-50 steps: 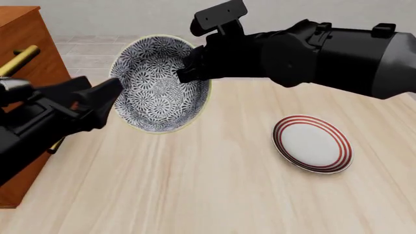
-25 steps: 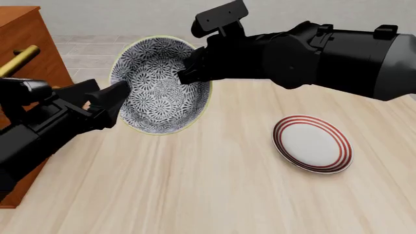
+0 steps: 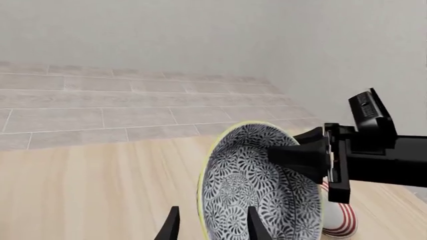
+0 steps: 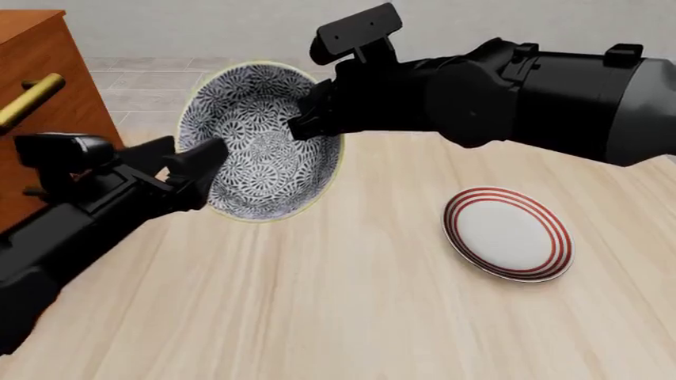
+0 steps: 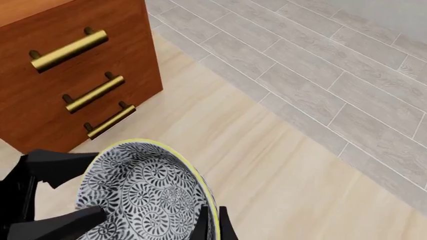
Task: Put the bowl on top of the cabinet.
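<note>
Bowl (image 4: 259, 141) hangs tilted above the tabletop (image 4: 349, 301), rim pinched in the right jaws (image 4: 301, 119). Left jaws (image 4: 201, 170) stand parted astride the opposite rim, not yet closed. Close left firmly before the right lets go, then carry it to the cabinet (image 4: 43, 103) beyond the left jaws.

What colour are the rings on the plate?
Red rings on the white plate, clearest in the front view.

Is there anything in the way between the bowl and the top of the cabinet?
Nothing visible blocks it. The bowl is held off the table, tipped on edge, right of the cabinet. Only the left gripper sits beside its rim on that side.
</note>
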You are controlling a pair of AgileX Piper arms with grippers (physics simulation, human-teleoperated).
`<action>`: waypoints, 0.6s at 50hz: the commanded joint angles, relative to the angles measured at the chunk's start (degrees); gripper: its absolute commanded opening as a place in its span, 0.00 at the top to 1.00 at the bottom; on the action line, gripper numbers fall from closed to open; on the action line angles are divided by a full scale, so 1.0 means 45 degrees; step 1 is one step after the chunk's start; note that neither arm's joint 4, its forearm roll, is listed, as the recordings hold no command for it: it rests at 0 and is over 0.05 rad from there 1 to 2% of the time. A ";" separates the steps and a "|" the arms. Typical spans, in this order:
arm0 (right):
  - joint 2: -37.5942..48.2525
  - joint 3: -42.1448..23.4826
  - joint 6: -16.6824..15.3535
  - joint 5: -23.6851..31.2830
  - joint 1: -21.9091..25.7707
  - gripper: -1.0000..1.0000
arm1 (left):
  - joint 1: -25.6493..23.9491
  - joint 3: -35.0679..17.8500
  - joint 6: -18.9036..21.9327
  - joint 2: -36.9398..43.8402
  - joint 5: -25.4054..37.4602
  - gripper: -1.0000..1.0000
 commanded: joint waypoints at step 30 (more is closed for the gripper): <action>0.0008 0.0050 0.0137 -0.0136 -0.0009 1.00 | 0.0103 -0.0278 0.0326 0.0976 -0.0704 1.00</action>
